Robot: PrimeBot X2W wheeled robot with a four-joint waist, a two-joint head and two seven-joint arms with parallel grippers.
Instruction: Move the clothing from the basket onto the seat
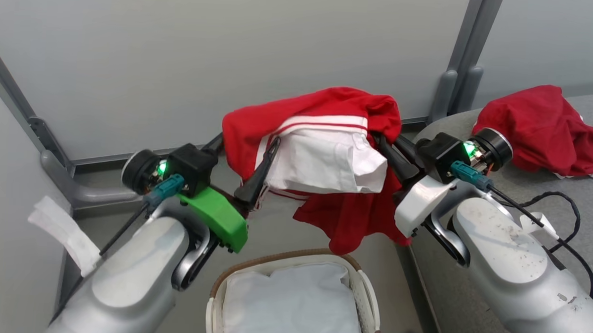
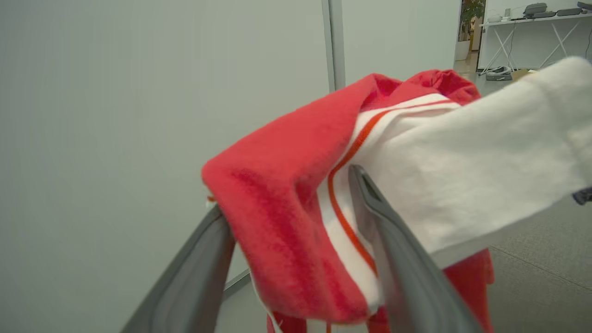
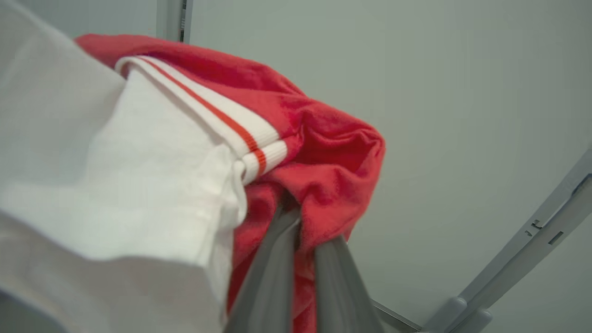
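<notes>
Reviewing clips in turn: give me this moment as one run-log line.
left gripper: open around red garment | right gripper: shut on red garment | garment above basket | another garment on seat

A red garment point(image 1: 328, 138) with white panels and red-striped white trim hung bunched in the air above the basket point(image 1: 361, 284), its lower folds dangling toward the brown woven rim; the basket, white and perforated, stood on the floor just beside the seat point(image 1: 539, 217), lined with a plain white sheet; a second red garment point(image 1: 538, 127) lay crumpled on the grey seat, well apart from the first.
</notes>
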